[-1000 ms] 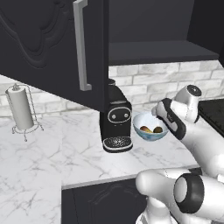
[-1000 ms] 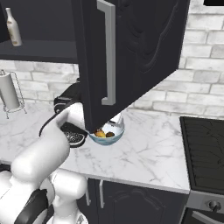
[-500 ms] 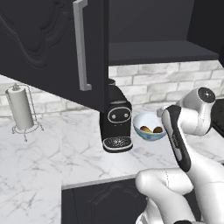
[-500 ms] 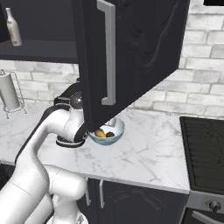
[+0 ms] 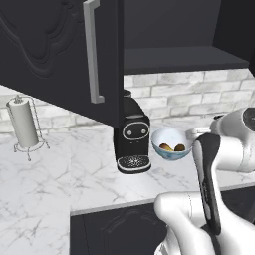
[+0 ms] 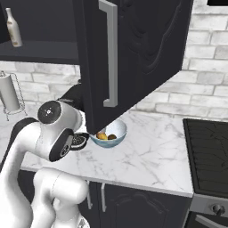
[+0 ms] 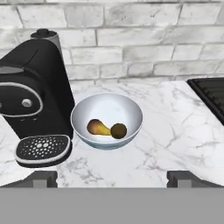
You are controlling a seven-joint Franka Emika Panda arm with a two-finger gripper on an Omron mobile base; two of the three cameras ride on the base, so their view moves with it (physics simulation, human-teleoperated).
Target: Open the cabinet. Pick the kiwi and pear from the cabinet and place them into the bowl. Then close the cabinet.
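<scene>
Bowl sits on the marble counter, straight ahead of the fingers and well clear of them, in line with the gap between the two tips. Inside it lie both fruits: pear toward the left fingertip's side, kiwi touching it on the side of the right fingertip. Both rest on the bowl's bottom, neither on the rim.

Gripper holds nothing; the tips stand spread wide apart, one at each lower corner of the hand view, with bare counter between them. Nothing touches either tip.

Coffee machine stands just beside the bowl, ahead of the left fingertip, its drip grille facing the hand. Brick wall runs behind both. A dark stovetop edges in beyond the right fingertip, well apart from the bowl.

From the base views: cabinet hangs above the counter with its doors swung open, silver bar handle facing out; the shelf inside is dark. Bowl shows beneath the open door's lower edge, next to the coffee machine. Paper towel holder stands far off to the left on the counter. A bottle stands on the shelf at upper left in the right base view
</scene>
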